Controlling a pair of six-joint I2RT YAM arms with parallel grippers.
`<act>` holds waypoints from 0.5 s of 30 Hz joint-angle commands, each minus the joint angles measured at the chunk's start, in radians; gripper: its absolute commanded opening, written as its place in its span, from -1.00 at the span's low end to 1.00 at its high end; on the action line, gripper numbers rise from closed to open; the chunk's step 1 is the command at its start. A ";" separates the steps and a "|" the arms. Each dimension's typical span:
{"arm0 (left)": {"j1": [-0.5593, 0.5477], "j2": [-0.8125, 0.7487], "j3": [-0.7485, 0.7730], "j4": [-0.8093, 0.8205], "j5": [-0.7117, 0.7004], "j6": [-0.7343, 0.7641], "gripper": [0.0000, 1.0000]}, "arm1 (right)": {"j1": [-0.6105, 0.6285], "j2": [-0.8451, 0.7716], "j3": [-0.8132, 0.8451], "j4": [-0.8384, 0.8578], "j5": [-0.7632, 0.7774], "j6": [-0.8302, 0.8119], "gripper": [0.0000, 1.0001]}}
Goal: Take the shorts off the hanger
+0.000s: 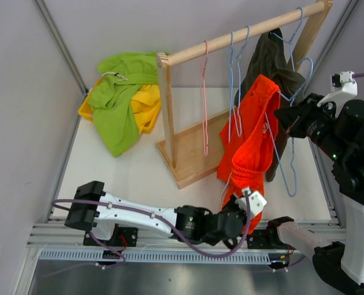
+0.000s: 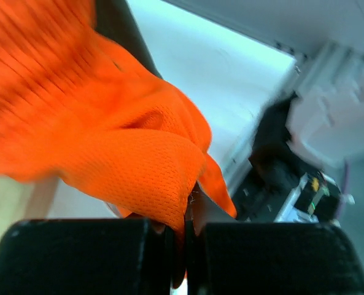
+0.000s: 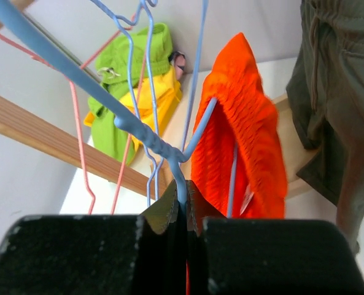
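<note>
Your left jaws are pinched shut on a low fold of the orange shorts (image 2: 108,135), just above the counter's (image 1: 139,178) near edge. Your right jaws are clamped on the blue hanger (image 3: 132,130) carrying those shorts. Green shorts (image 1: 114,117) and yellow shorts (image 1: 146,107) lie heaped at the far left.

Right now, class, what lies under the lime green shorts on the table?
Yellow shorts poke out beneath the lime green shorts; most of them, and anything deeper, is covered.
</note>
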 commanded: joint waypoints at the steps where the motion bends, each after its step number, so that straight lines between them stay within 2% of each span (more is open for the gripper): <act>1: 0.093 0.012 0.164 0.011 0.026 0.056 -1.00 | -0.004 -0.083 -0.055 0.001 -0.048 0.045 -1.00; 5: 0.192 0.038 0.321 -0.029 0.056 0.129 -1.00 | -0.004 -0.164 -0.159 -0.103 -0.085 0.079 -1.00; 9: 0.212 0.078 0.475 -0.089 0.048 0.180 -1.00 | -0.006 -0.230 -0.211 -0.177 -0.065 0.067 -1.00; 13: 0.196 0.048 0.439 -0.160 0.109 0.108 -1.00 | -0.004 -0.215 -0.169 -0.166 -0.039 0.038 -1.00; 15: 0.134 0.009 0.297 -0.134 0.108 0.080 -1.00 | -0.006 -0.162 -0.106 -0.155 -0.015 0.021 -1.00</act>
